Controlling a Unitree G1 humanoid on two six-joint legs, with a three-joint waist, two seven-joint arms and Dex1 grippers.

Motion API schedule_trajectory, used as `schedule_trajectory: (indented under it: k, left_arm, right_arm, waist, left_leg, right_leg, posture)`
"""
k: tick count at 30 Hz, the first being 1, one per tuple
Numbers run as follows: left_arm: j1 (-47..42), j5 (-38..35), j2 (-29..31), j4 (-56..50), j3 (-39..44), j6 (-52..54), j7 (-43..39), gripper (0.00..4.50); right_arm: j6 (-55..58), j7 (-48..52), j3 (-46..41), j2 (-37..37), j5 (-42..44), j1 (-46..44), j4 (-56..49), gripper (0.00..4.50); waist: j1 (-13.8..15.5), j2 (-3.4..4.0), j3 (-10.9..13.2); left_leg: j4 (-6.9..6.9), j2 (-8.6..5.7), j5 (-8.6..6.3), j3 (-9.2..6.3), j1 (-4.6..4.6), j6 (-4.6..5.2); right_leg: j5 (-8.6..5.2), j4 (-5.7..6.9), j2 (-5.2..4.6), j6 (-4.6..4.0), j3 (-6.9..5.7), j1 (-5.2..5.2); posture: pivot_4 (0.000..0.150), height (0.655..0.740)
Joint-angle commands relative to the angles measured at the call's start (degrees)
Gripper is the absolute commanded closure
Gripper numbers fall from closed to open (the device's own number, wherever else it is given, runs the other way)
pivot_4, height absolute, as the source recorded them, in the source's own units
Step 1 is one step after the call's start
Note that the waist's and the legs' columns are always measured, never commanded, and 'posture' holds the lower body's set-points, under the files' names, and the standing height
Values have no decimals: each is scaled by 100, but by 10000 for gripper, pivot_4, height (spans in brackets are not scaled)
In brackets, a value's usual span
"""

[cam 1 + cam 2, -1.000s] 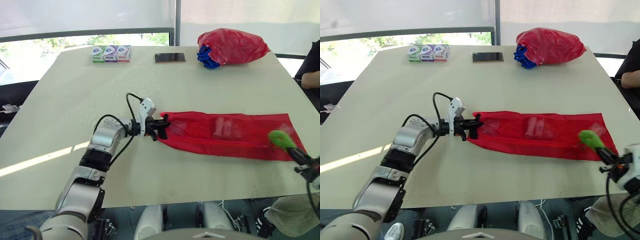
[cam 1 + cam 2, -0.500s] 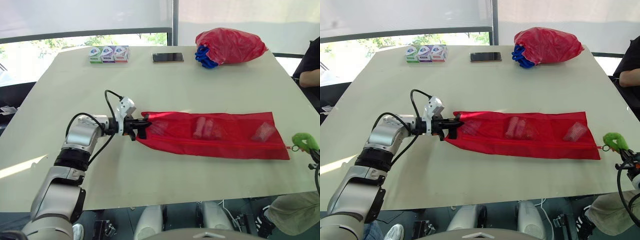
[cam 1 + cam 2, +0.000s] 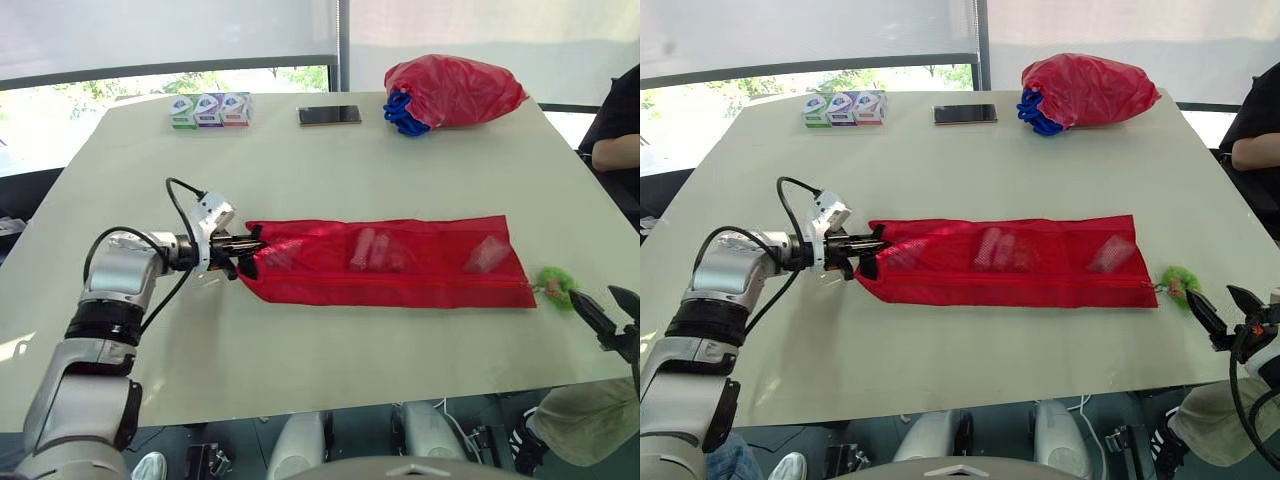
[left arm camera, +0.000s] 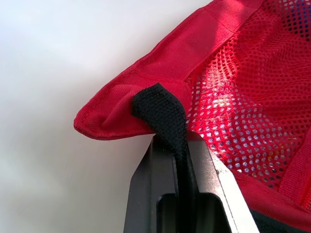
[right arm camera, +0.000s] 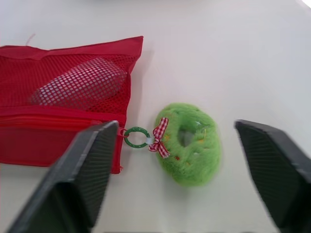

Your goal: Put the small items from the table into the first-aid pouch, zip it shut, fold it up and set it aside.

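Now I'm anchoring the long red mesh pouch [image 3: 385,262], left gripper [image 3: 243,258] clamping its black tab [image 4: 163,114] (right gripper [image 3: 1215,302] gaping beside fuzzy green pull [image 5: 189,143]).

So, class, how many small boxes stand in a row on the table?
3. They stand side by side near the far left edge of the table: green box, purple box, red box, left of the phone.

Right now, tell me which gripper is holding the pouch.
The left gripper, shut on the red mesh pouch's black tab; the right gripper is open, empty.
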Motion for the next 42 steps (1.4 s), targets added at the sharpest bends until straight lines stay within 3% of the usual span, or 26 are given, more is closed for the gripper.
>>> schedule_trajectory:
  k: [1, 5, 9, 16, 20, 25, 33, 42]
  left_arm:
    - [384, 596, 355, 488, -1, -181, 227, 45000]
    - [379, 290, 268, 460, 376, -723, 34, 45000]
    - [266, 389, 456, 508, 381, -1197, -422, 31101]
    - [-391, 224, 909, 430, 518, -1588, -1720, 262]
    - [-619, -57, 854, 123, 608, -1536, -2384, 262]
    - [-606, -735, 608, -1158, 576, -929, -2854, 262]
    - [-416, -1479, 193, -3219, 381, -141, -2623, 262]
    - [-549, -1880, -59, -3963, 327, 347, -2444, 262]
  right_arm:
    - [-54, 111, -237, 60, 318, 88, -274, 341]
    - [0, 154, 62, 152, 431, 197, -490, 341]
    - [75, 195, 312, 223, 511, 261, -634, 0]
    - [166, 84, 482, 264, 504, 399, -778, 0]
    - [222, 11, 626, 308, 477, 454, -767, 0]
    - [357, -214, 825, 455, 534, 443, -834, 0]
    - [619, -819, 1107, 894, 668, 349, -868, 0]
    - [1909, -2703, 1075, 1552, 2607, -126, -1164, 0]
  waist:
    - [-2, 2, -6]
    - [-6, 5, -8]
    - [16, -4, -6]
    - [157, -33, 13]
    - [219, -30, 16]
    - [222, -34, 18]
    - [179, -29, 22]
    - [163, -30, 21]
  left_leg:
    - [-2, 0, 0, 3, 1, 0]
    - [-23, 3, 0, 20, 15, 0]
    - [-25, 11, 1, 20, 5, -1]
    - [-18, -7, 1, 16, -15, -1]
    - [-16, -13, 2, 11, -14, 0]
    - [-15, -14, 2, 3, -25, 0]
    - [-3, -13, 2, 1, -22, 0]
    - [8, -6, 2, -6, -21, 0]
  right_leg:
    - [0, 0, -1, 0, 3, -1]
    - [0, 0, -9, -1, 21, -3]
    - [2, -1, -10, -5, 15, -14]
    - [3, -13, -15, -5, 2, -18]
    - [3, -13, -16, -5, -3, -16]
    - [2, -13, -13, -5, -9, -16]
    - [2, -1, -10, -4, -5, -13]
    - [2, 2, 5, -5, -6, -10]
  posture:
    - [1500, 7400]
    - [1500, 7400]
    - [1500, 7400]
    - [1500, 7400]
    - [1500, 7400]
    - [1500, 7400]
    - [1500, 7400]
    - [1500, 7400]
